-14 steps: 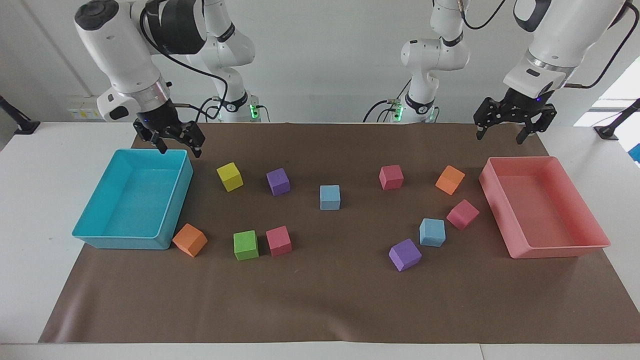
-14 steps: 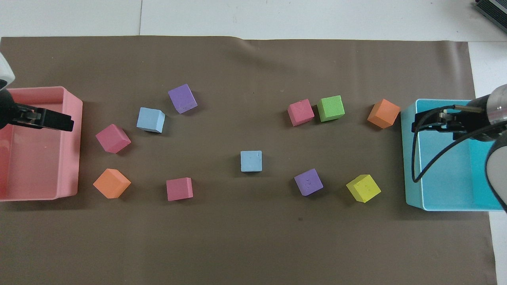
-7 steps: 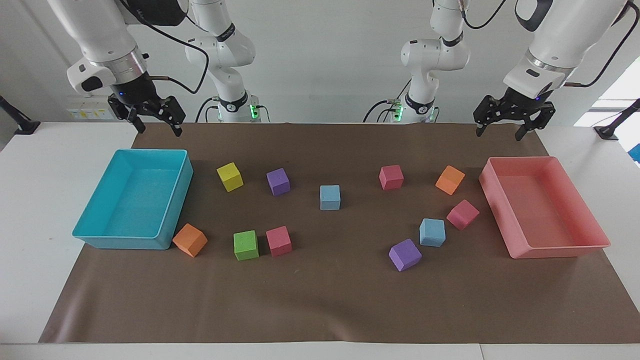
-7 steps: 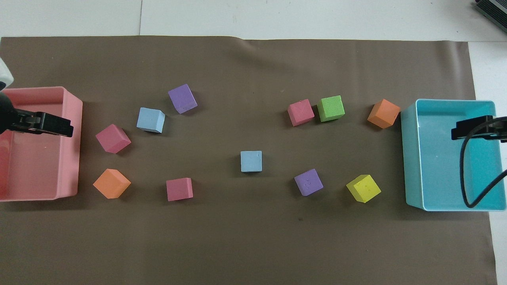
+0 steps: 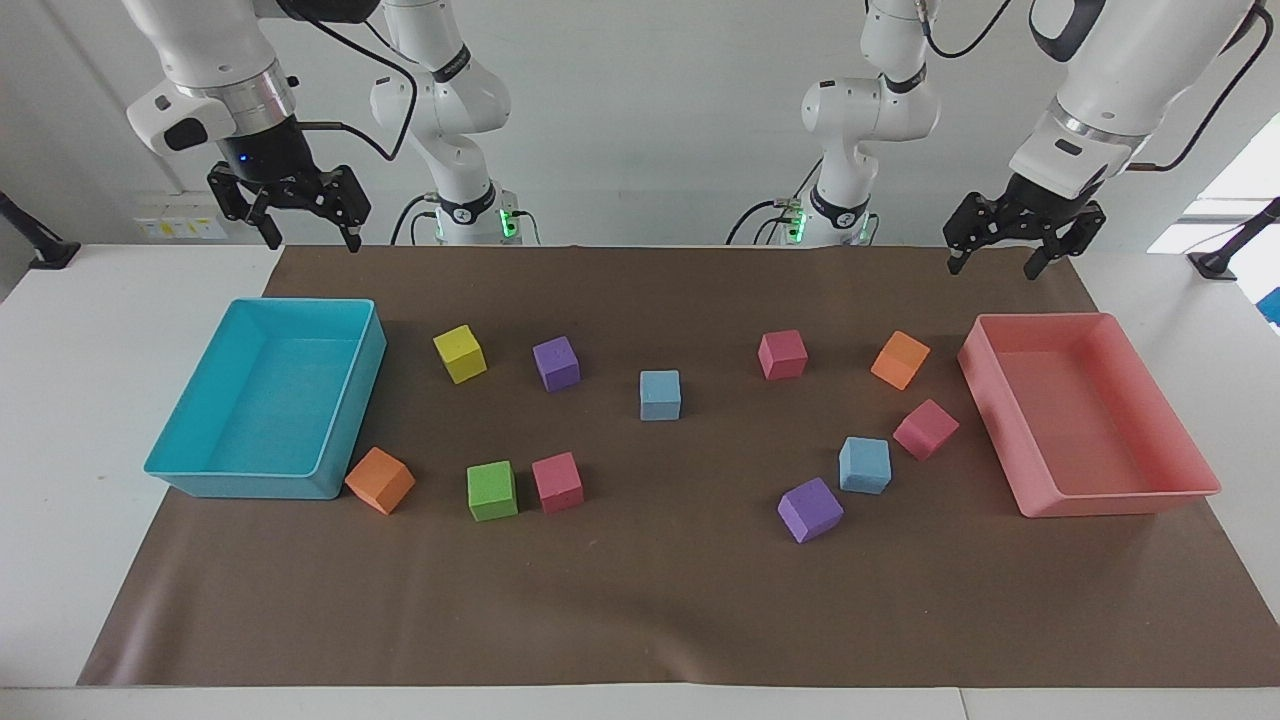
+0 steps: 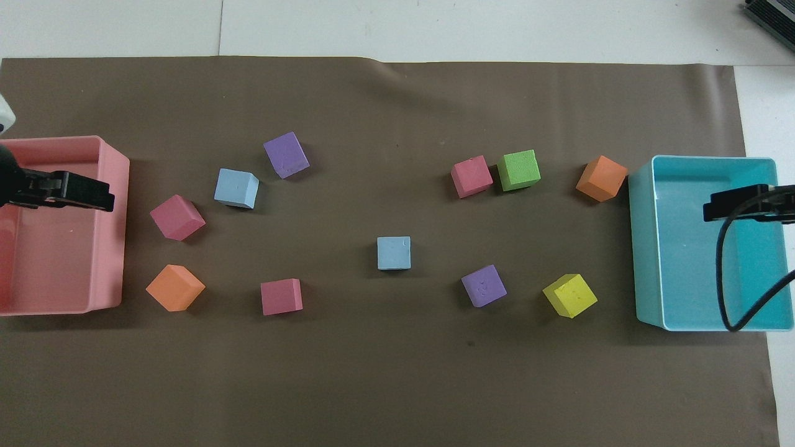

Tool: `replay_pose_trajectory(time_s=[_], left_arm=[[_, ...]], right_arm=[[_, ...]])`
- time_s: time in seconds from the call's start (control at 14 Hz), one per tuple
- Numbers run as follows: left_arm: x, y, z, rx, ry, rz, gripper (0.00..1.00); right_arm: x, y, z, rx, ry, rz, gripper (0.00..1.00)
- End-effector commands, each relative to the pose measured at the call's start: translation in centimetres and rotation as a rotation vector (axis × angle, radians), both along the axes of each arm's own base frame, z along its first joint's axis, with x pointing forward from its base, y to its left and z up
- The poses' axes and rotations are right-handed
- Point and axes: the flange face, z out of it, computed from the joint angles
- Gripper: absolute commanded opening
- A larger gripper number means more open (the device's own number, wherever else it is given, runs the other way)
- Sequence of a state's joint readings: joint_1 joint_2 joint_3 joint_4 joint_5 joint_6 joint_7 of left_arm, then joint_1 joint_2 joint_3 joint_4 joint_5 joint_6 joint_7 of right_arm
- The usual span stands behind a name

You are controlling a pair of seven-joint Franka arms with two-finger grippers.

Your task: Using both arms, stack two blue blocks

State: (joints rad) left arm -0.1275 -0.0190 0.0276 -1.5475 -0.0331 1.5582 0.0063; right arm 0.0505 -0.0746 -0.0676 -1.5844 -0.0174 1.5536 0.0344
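Both the left gripper [image 5: 992, 260] and the right gripper [image 5: 310, 237] are held wide open and empty, raised above the table. Neither of the two blue blocks [image 5: 660, 395] [image 5: 865, 465] is touched. In the overhead view the grippers are cut off at the frame edges.

Plain white wall [image 5: 650, 120] fills the top of the facing view. Flat white tabletop [image 5: 70, 400] spans the frame, mostly covered by a large brown paper-like mat [image 5: 660, 600]. Bright window glare [image 5: 1235, 185] at the right edge. Small yellow-labelled white box [image 5: 180, 228] at the upper left, against the wall.
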Motion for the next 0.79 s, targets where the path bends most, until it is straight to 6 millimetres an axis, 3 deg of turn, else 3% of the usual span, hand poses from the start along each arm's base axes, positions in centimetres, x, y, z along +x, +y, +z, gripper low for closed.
replay_pose_trajectory(time_s=[0.0, 0.29, 0.72], left_arm=[[-0.4, 0.1, 0.8, -0.005, -0.013, 0.035, 1.00], [1.2, -0.1, 0.3, -0.005, -0.061, 0.055, 1.00], [5.6, -2.2, -5.5, -0.013, -0.064, 0.029, 1.00]], right_arm=[[-0.5, -0.1, 0.6, -0.009, -0.003, 0.025, 1.00], [-1.7, -0.1, 1.5, -0.008, 0.003, 0.029, 1.00], [-2.2, -0.2, 1.0, -0.021, 0.026, 0.027, 1.00]])
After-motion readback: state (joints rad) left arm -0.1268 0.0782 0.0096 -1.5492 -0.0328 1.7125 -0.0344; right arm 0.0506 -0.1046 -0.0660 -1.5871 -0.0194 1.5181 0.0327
